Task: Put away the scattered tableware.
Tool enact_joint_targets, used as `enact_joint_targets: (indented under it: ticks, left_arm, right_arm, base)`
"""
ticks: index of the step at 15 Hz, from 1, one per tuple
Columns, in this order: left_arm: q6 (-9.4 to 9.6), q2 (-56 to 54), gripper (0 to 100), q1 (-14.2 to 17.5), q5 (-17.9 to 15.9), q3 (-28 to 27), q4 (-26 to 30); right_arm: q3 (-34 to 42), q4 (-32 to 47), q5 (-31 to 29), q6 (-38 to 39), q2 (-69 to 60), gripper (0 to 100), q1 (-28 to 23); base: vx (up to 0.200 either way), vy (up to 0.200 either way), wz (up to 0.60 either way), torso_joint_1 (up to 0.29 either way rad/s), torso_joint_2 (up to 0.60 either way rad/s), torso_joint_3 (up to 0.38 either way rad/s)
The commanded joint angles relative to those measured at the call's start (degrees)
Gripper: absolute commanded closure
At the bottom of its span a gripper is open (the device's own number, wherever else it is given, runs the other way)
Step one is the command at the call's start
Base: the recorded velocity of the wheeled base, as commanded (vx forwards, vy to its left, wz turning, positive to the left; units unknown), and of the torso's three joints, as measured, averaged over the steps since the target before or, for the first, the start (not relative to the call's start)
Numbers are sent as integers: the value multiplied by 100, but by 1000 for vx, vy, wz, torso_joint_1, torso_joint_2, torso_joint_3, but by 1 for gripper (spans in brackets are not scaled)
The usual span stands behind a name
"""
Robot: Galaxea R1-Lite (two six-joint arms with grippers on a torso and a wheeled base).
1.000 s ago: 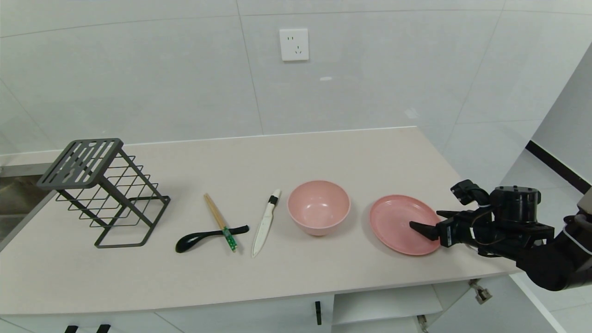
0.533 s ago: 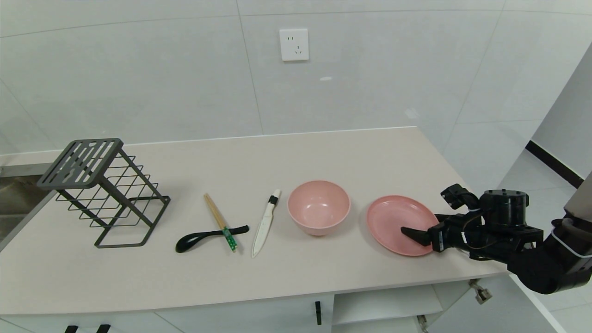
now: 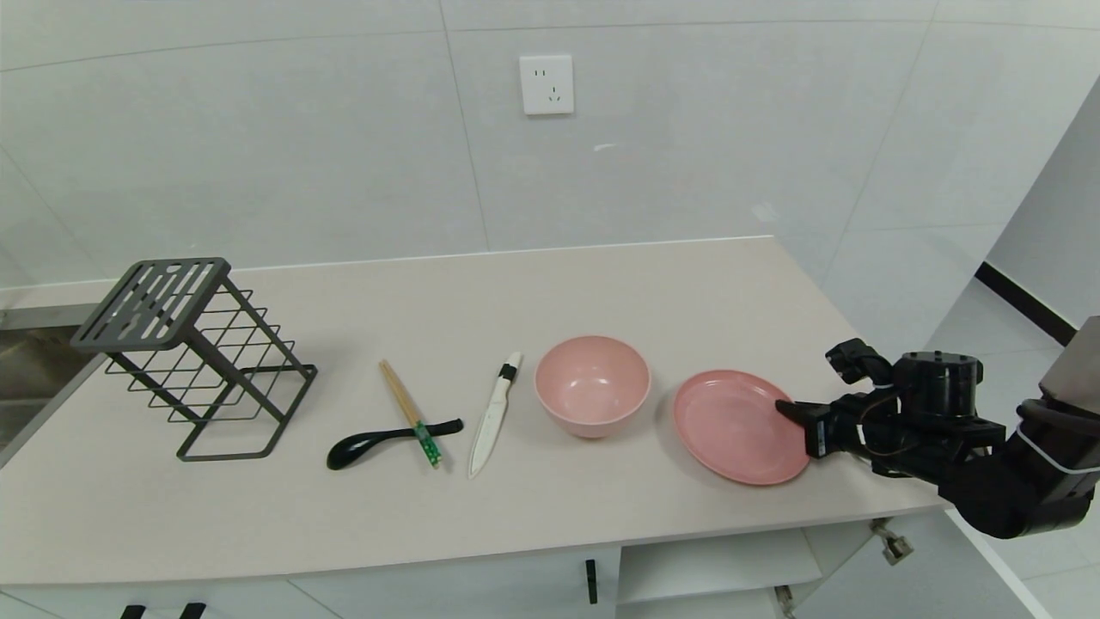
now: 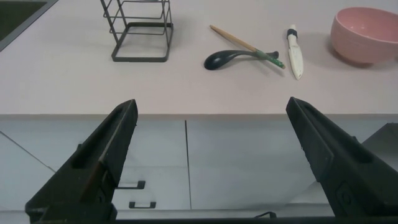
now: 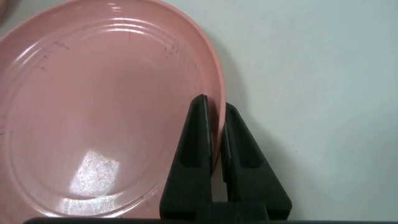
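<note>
While the round pink plastic plate is seen on the beige countertop, its rim at 3 o'clock is clamped between the fingers of the right gripper. A deep round pink bowl is set just beside it at 9 o'clock. The left gripper is held wide apart before the counter's front edge.

Pink plate glossy plastic; rack matt dark metal wire; chopsticks wood.
</note>
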Motion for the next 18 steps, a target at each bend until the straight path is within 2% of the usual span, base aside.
enact_joint_targets:
  ticks: [1,8,11,12,13,14,15,16,18]
  left_arm:
    - [-2,7,0,-1,1,0,0]
    - [-11,7,0,8,1,0,0]
    - [16,7,0,8,1,0,-44]
    - [59,7,0,-1,-16,0,-308]
    - [200,7,0,8,-16,0,-729]
    - [306,7,0,-1,-113,-9,-1011]
    - [288,7,0,-1,-508,-123,-1046]
    - [279,148,0,-1,-860,-422,-976]
    - [332,974,0,-19,-1167,-1362,-809]
  right_arm:
    - [-100,29,-27,-17,83,100,-79]
    - [6,-95,-54,36,-1252,100,-44]
    - [358,-182,-63,80,-1868,100,-44]
    - [604,-253,-63,115,-2087,100,-44]
    - [815,-323,-63,124,-2263,100,-44]
    - [955,-376,-54,132,-2465,100,-53]
    - [1043,-393,-63,176,-2694,100,-62]
    - [1096,-437,-63,273,-2887,100,-53]
    - [1210,-552,-63,422,-3292,100,-71]
  base:
    - [0,0,0,0,0,0]
    - [0,0,0,0,0,0]
    - [0,0,0,0,0,0]
    - [0,0,0,0,0,0]
    - [0,0,0,0,0,0]
    - [0,0,0,0,0,0]
    - [0,0,0,0,0,0]
    - [0,0,0,0,0,0]
    - [0,0,0,0,0,0]
